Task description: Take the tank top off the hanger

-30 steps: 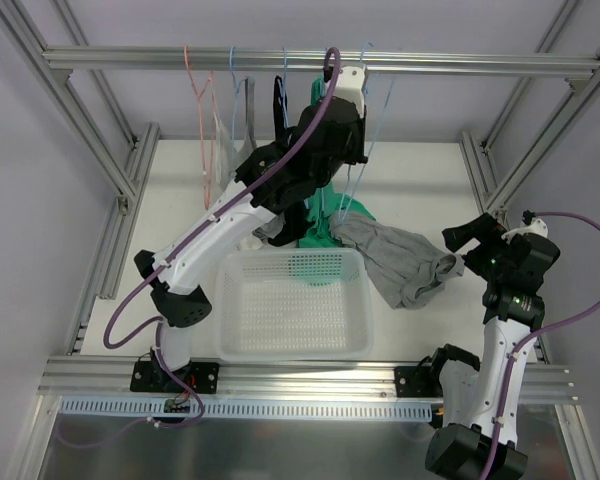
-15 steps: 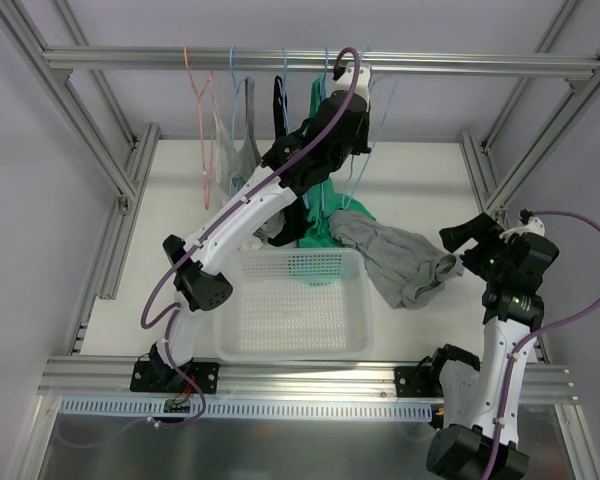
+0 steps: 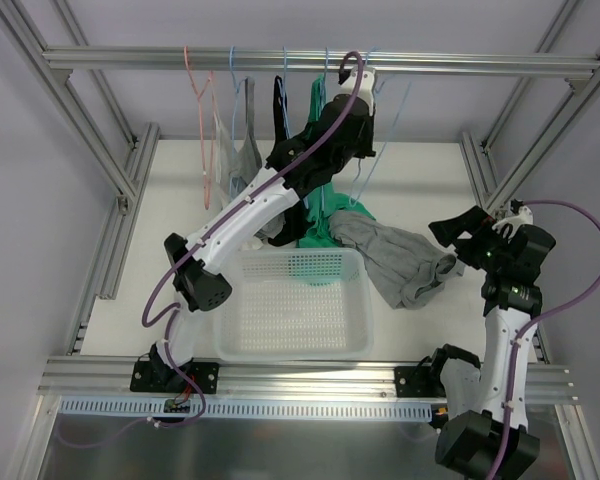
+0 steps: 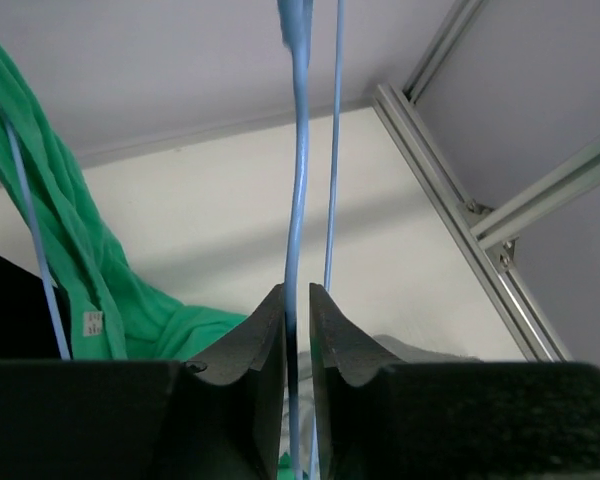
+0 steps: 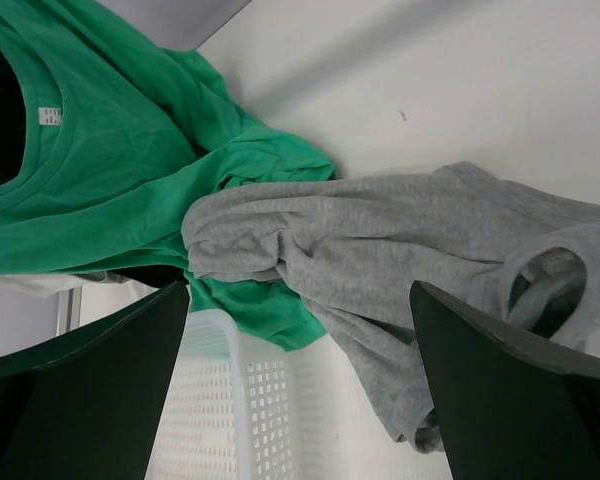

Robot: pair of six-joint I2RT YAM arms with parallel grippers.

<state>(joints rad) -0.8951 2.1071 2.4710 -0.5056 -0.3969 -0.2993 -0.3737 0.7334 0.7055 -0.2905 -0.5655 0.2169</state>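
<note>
The grey tank top [image 3: 398, 258] lies crumpled on the table, off the hanger, its left end against the white basket's right rim. It also shows in the right wrist view [image 5: 400, 240]. My left gripper [image 3: 360, 95] is raised near the rail and shut on the thin light-blue hanger [image 4: 298, 200], whose wire runs between the fingers [image 4: 265, 345]. My right gripper [image 3: 458, 230] is open and empty, just right of and above the tank top. Its fingers [image 5: 90, 380] frame the cloth without touching it.
A white basket [image 3: 295, 345] stands at the table's front centre. A green top [image 3: 325, 215] hangs down beside the tank top, also in the right wrist view [image 5: 100, 170]. A pink hanger [image 3: 202, 110], more blue hangers and other garments hang from the rail [image 3: 480, 66].
My left arm has moved down a little with the hanger. My right gripper has moved slightly toward the tank top. The tank top has not moved.
</note>
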